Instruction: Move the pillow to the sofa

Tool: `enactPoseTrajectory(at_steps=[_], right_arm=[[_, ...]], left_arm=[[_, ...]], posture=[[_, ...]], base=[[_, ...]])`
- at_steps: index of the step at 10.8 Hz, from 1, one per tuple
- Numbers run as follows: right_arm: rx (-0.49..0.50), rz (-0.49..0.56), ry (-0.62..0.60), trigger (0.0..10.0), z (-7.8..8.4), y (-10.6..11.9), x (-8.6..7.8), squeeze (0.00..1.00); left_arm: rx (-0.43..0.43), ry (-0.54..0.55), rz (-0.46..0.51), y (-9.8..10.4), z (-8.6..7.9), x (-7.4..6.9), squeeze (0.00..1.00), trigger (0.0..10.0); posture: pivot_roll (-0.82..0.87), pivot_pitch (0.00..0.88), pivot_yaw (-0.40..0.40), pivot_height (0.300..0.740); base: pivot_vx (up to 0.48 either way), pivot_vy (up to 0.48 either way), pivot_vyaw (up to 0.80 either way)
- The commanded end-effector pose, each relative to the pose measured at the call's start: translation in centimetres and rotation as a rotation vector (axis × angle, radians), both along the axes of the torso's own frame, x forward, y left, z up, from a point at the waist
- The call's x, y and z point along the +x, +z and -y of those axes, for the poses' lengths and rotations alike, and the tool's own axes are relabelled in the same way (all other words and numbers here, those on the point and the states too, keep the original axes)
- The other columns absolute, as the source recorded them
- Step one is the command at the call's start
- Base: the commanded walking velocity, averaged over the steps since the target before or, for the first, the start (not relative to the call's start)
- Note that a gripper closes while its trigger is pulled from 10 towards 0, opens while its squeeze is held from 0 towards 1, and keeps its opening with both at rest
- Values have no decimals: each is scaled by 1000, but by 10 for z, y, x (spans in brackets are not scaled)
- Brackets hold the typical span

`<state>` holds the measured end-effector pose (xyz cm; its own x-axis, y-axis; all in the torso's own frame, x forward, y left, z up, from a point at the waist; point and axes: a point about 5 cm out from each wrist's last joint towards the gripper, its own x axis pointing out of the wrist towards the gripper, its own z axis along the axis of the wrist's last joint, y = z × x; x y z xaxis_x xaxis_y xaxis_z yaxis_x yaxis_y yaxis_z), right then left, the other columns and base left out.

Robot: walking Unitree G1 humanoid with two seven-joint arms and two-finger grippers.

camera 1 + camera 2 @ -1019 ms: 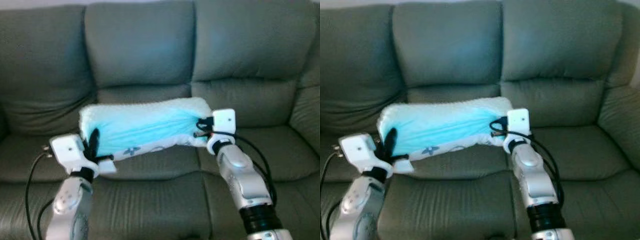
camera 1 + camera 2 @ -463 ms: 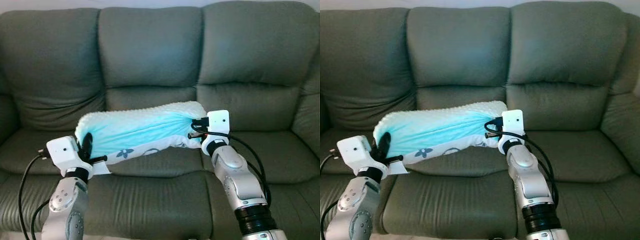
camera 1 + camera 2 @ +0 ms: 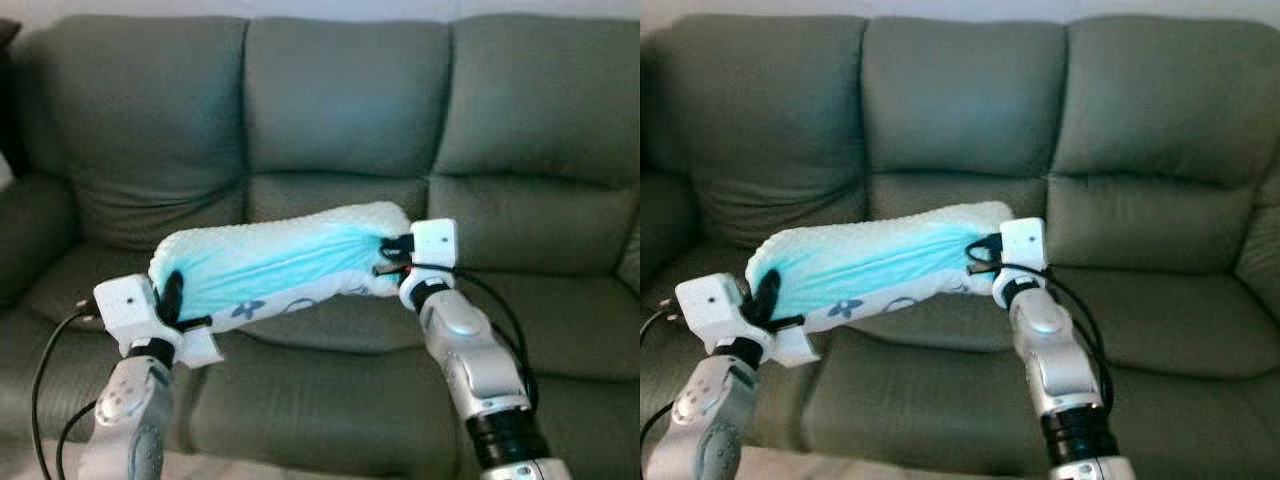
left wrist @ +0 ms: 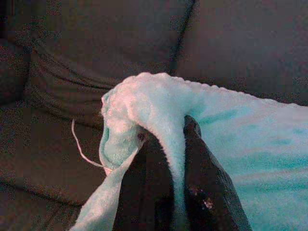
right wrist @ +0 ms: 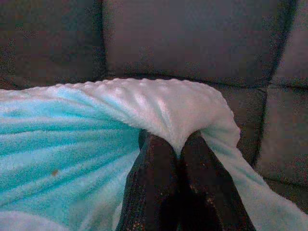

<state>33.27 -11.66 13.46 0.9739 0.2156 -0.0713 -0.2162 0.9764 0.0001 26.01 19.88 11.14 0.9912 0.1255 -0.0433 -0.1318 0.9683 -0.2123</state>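
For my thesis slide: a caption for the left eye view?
Both end effectors, left and right, pinch opposite ends of a turquoise pillow before a grey sofa.

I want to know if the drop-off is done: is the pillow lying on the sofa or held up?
Held up. The left gripper and right gripper pinch the pillow by its ends, above the sofa seat.

A long turquoise pillow (image 3: 275,260) with a bumpy white plush edge and a small dark flower print along its lower side hangs stretched in the air in front of a grey-green three-seat sofa (image 3: 340,110). It slopes slightly, its right end higher, above the sofa's middle seat cushion, its fabric pinched into folds at both ends.
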Motion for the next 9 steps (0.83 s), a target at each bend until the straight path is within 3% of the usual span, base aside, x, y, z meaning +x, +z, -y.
enactPoseTrajectory(at_steps=[1,9], right_arm=[[-14,12,-73,10000,18,3,2,0],[-18,16,-98,10000,19,2,2,0]], left_arm=[[25,11,25,4,-3,-2,0,10000],[25,-52,48,1,12,-1,0,10000]], posture=[[-200,87,44,740],[-200,89,49,740]], base=[[0,0,0],[0,0,0]])
